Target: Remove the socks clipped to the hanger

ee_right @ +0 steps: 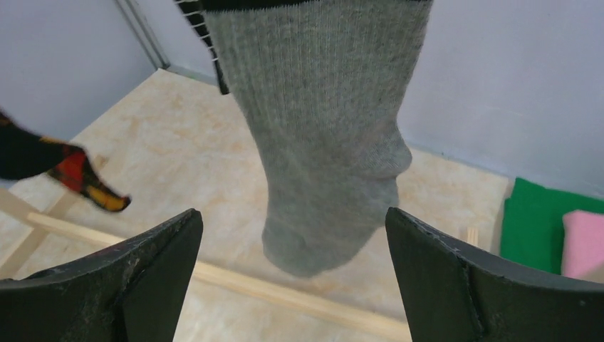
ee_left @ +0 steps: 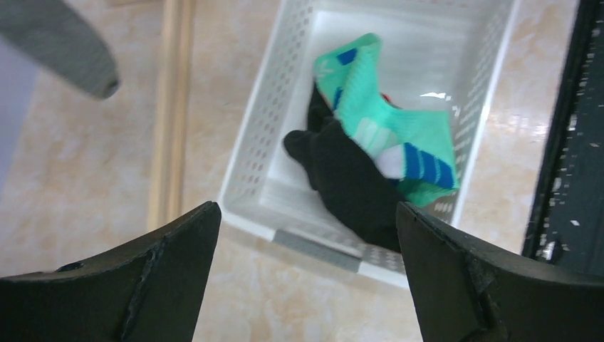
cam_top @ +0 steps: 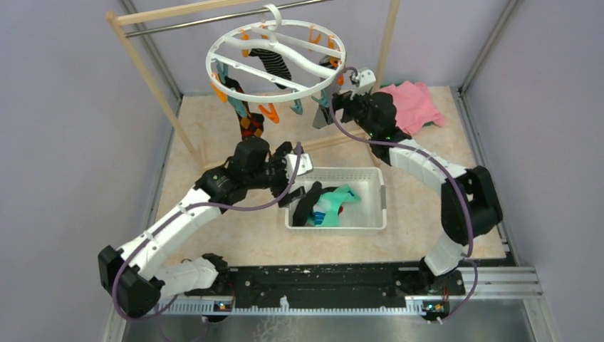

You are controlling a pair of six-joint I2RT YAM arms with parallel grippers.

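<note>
Left gripper (ee_left: 306, 208) gapes above teal sock (ee_left: 399, 135) and black sock (ee_left: 349, 185) in the white slotted basket (cam_top: 342, 229) mid-tabletop. Right gripper (ee_right: 292, 214) gapes, untouching, around a grey ribbed sock (ee_right: 320, 142) hanging from the round white plastic hanger (cam_top: 211, 65).

The bench (cam_top: 214, 235) is a beige, marbled surface walled in on three sides. A white slotted basket (cam_top: 335, 226) sits on it, towards the near middle. Behind the basket a wooden rack's base bar (cam_top: 324, 144) lies flat across the surface. Far right of the basket, in the back corner, lies a crumpled pink cloth (cam_top: 417, 103) beside a green cloth (ee_right: 534, 221), possibly overlapping it. A black mounting rail (cam_top: 320, 278) runs in front of the basket.
</note>
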